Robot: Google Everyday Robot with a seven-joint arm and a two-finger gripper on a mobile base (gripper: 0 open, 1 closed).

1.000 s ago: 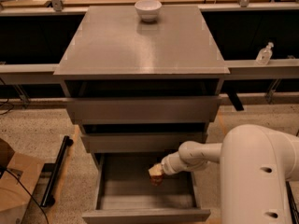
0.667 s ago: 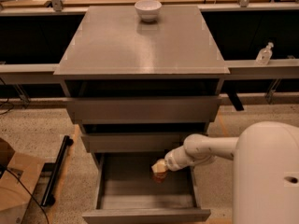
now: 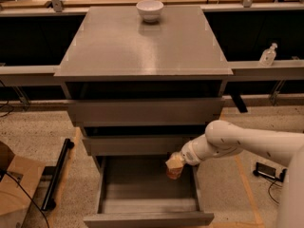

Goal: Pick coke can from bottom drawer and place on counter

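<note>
The bottom drawer (image 3: pixel 142 194) of the grey cabinet is pulled open, and the part of its floor that shows is bare. My gripper (image 3: pixel 175 164) hangs over the drawer's right rear part, just below the middle drawer front. It is shut on the coke can (image 3: pixel 173 174), whose red body shows under the tan fingers; the can is held above the drawer floor. My white arm (image 3: pixel 237 141) reaches in from the right. The counter (image 3: pixel 142 46) is the grey top slab above.
A white bowl (image 3: pixel 149 9) stands at the back of the counter. The upper two drawers are slightly open. A clear bottle (image 3: pixel 268 55) stands on the right ledge. A cardboard box (image 3: pixel 14 184) and a black bar (image 3: pixel 57 175) lie on the floor at left.
My gripper has moved well up and slightly to the right with the red can in it, from the drawer's middle toward its right side.
</note>
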